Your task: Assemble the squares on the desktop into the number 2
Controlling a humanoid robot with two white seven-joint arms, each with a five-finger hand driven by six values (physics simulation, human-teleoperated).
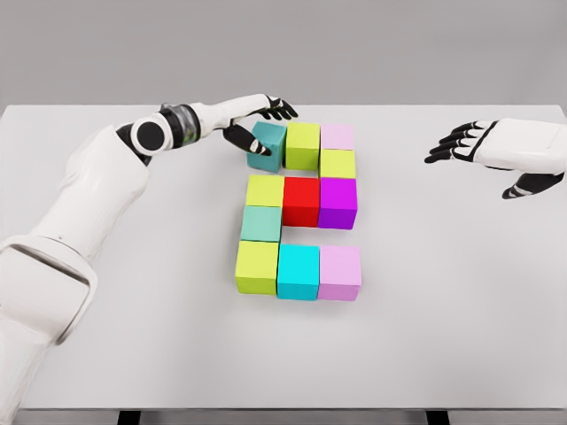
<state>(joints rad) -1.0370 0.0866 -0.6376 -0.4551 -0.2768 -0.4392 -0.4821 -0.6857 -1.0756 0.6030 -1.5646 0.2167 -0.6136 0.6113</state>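
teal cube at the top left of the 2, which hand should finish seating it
Left. The left hand already grips the tilted teal cube beside the lime cube; the right hand hovers open, far off.

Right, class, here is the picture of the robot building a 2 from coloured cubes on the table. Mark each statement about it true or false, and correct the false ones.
1. The left hand is at the teal cube at the top left of the figure. True.
2. The red cube sits in the bottom row. False: it is in the middle row, between a yellow-green cube and a purple cube.
3. The right hand holds a cube. False: it hovers open at the right, away from the cubes.
4. The cyan cube is in the middle of the bottom row. True.
5. The teal cube sits square with its neighbours. False: it is tilted.
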